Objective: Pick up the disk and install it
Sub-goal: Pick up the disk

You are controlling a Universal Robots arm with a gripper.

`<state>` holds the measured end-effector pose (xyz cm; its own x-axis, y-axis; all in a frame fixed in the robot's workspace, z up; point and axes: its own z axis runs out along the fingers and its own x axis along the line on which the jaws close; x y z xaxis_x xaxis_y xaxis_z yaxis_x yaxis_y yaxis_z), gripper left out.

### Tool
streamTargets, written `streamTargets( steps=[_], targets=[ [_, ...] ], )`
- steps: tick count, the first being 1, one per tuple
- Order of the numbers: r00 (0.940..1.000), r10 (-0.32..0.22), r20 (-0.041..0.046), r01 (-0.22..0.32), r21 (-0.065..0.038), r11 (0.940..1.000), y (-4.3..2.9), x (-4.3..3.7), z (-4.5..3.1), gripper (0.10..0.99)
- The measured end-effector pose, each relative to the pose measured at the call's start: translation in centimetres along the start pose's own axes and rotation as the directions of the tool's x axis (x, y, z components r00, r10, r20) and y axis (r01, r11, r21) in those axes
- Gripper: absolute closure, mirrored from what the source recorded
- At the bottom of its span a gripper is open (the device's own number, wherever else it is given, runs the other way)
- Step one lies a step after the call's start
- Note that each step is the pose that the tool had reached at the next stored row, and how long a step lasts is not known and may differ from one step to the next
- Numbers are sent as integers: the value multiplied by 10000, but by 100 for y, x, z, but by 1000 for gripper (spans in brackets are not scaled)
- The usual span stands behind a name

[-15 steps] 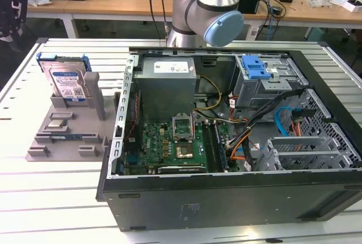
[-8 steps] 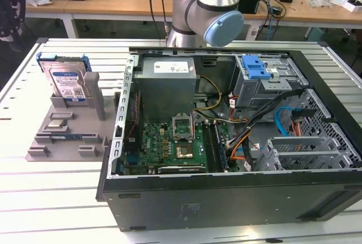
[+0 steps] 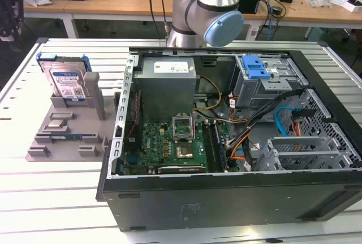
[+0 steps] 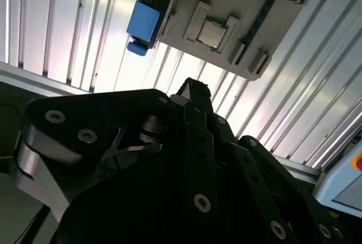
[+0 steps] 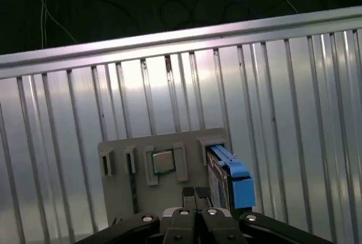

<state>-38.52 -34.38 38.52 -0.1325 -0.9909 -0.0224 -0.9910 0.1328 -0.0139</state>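
The disk (image 3: 67,83) stands on edge in a slot at the back of a grey fixture (image 3: 70,137), at the exterior view's left; it is silver with a white-and-blue label and a blue bracket. The first wrist view looks down on the disk (image 5: 228,171) with its blue bracket along the top, and the second wrist view catches a blue corner of the disk (image 4: 143,20). My gripper (image 5: 195,192) hangs well above the fixture (image 5: 120,147), apart from the disk, its two black fingertips pressed together and holding nothing. The gripper (image 4: 192,89) is dark against the bright table.
An open computer case (image 3: 226,198) lies on the ribbed metal table (image 3: 62,198), with a motherboard (image 3: 169,142), cables and a grey drive cage with a blue latch (image 3: 257,66). A small square chip (image 3: 58,124) sits on the fixture. The arm's base (image 3: 206,15) stands behind the case.
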Motion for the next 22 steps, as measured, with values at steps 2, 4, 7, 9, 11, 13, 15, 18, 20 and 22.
streamTargets(
  steps=[2,4,7,9,11,13,15,18,20,22],
  targets=[
    [9997,-249,3,249,-5,9997,0,0,0,980],
    [9980,-629,9,629,-14,9980,0,0,0,980],
    [9930,-1178,18,1178,-25,9930,0,0,0,980],
    [9905,-1374,21,1374,-29,9905,0,0,0,980],
    [9877,-1562,24,1563,-33,9877,0,0,0,980],
    [9840,-1784,29,1784,-37,9840,0,0,0,980],
    [9796,-2008,32,2009,-41,9796,0,0,0,980],
    [9721,-2347,39,2347,-48,9721,0,0,0,980],
    [9681,-2505,42,2505,-51,9681,0,0,0,980],
    [9680,-2510,42,2510,-51,9680,0,0,0,980]
  ],
)
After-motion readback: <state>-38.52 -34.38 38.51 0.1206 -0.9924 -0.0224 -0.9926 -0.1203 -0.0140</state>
